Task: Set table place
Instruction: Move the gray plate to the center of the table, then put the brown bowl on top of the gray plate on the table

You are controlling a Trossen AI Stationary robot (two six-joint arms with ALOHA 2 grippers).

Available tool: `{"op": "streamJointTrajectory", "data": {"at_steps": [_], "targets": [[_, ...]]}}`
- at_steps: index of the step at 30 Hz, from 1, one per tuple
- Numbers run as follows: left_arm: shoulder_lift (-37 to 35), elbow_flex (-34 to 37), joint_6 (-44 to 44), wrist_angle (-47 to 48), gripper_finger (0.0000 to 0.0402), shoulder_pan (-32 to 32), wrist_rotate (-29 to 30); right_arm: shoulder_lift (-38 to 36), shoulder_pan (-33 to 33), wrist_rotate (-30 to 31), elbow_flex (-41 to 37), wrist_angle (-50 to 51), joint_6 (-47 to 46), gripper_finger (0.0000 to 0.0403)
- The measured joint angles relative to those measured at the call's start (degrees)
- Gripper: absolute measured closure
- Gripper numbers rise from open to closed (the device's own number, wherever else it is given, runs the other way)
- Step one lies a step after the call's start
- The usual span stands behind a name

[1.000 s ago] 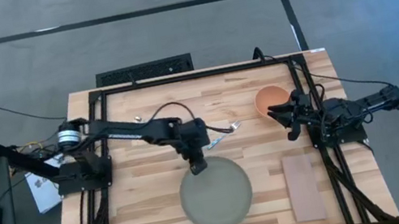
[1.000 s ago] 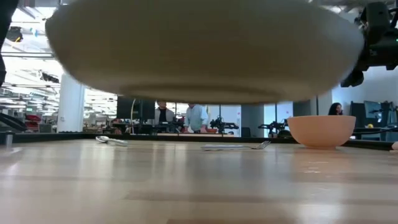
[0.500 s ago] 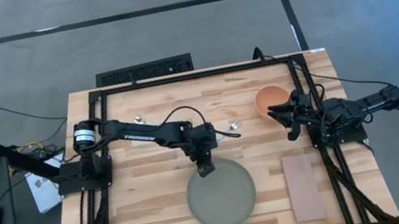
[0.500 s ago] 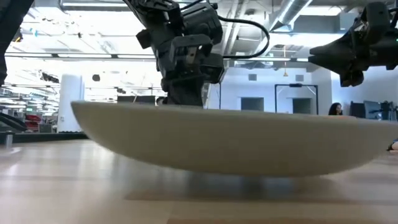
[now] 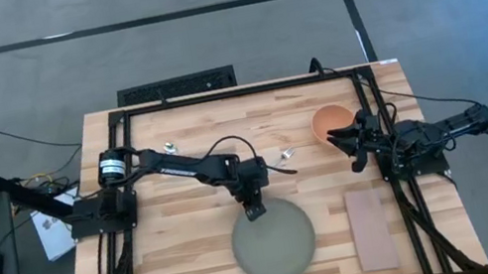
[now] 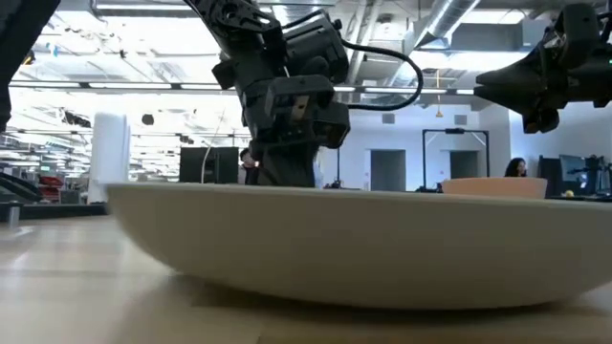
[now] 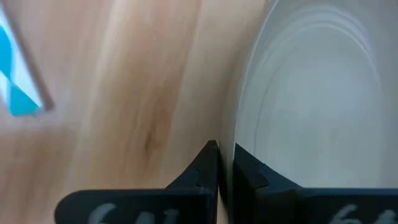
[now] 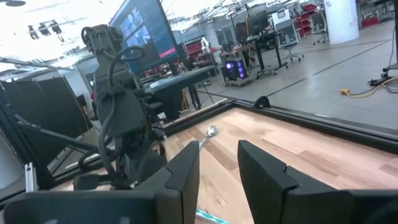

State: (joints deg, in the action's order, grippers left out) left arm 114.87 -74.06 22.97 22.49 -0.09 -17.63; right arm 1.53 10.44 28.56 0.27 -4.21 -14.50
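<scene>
Your left gripper (image 5: 254, 210) pinches the far rim of the grey-green plate (image 5: 275, 244), which sits low-centre on the counter (image 5: 185, 258) in the high view. Your right gripper (image 5: 350, 144) waits at right with fingers spread — beside the orange bowl (image 5: 330, 121), above the napkin (image 5: 372, 229).

Left pincer (image 5: 255, 212) pinched closed; right pincer (image 5: 348, 149) parted.

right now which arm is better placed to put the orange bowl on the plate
The right arm, probably. Its gripper, open, hovers right beside the bowl. The left gripper is shut on the plate's rim, farther from the bowl.
</scene>
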Motion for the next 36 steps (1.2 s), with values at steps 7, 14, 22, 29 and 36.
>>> {"op": "streamJointTrajectory", "data": {"at_steps": [7,14,22,29,36], "targets": [[0.0,-0.1,0.7,0.0,0.0370,0.1,0.4,0.0,0.0,0.0,0.0,-0.1,0.0,0.0270],[0.0,-0.1,2.6,0.4,0.0362,0.2,0.3,0.0,0.0,0.0,0.0,-0.1,0.0,0.0270],[0.0,-0.2,3.0,0.9,0.0360,0.2,-3.5,0.0,0.0,0.0,0.0,-0.1,0.8,0.0269],[0.0,-0.2,2.5,0.6,0.0321,0.2,-4.5,0.0,0.0,0.0,0.0,-0.1,1.5,0.0269],[-0.6,-0.2,1.5,2.7,0.0252,0.3,-1.5,0.0,0.0,0.0,0.0,-0.1,1.5,0.0270]]}}
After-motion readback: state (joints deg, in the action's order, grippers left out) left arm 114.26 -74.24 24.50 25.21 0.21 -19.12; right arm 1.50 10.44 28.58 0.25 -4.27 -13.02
